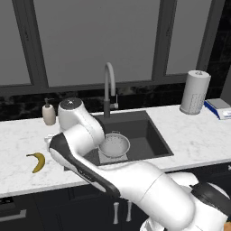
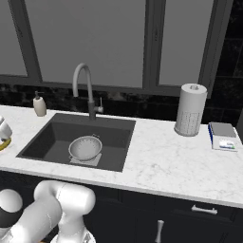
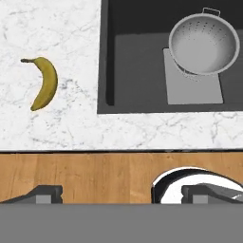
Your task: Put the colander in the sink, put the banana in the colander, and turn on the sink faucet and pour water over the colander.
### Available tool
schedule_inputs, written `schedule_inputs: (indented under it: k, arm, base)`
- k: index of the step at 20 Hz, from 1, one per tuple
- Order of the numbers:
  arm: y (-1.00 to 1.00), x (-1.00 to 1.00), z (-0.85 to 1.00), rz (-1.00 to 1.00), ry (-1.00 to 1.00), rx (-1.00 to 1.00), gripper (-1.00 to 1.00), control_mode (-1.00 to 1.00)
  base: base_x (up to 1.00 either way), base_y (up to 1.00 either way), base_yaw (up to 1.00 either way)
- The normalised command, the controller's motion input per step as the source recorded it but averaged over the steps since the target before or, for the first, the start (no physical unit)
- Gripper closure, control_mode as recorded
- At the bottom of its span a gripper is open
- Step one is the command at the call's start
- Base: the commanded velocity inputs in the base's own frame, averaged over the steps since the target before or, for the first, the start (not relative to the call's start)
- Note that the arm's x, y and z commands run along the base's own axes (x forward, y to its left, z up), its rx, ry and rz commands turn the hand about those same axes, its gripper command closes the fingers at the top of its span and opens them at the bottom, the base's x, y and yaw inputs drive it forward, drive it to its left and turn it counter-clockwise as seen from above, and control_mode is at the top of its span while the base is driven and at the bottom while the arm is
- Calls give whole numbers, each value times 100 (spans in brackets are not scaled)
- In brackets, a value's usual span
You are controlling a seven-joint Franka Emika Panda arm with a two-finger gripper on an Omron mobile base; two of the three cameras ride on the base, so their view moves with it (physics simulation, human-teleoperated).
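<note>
Hand view: pincer (image 3: pixel 121 194) tips at the bottom edge, spread wide, holding nothing, above the wood floor and the front lip of the marble surface (image 3: pixel 142 128). Banana (image 3: pixel 43 84) lies loose on it, left of the sink (image 3: pixel 133 71); colander (image 3: pixel 204 43) already sits upright in the basin, ready to receive it.

Left base view: faucet (image 1: pixel 108 85) behind the sink, no stream visible.

Right base view: soap bottle (image 2: pixel 40 105), paper roll (image 2: pixel 190 110), dark windows behind.

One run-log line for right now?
colander: in sink | banana: on counter, untouched | gripper: open, empty | faucet: off
</note>
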Motion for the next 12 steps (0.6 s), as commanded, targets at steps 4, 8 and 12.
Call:
schedule_inputs:
  k: [4,8,12]
  arm:
    - [16,23,-56,0,0,-2,-100,-100]
    - [16,19,-51,0,-2,0,-100,-100]
    - [36,30,-27,-2,0,0,-100,-100]
  base:
    - [0,0,0]
    - [0,0,0]
    - [0,0,0]
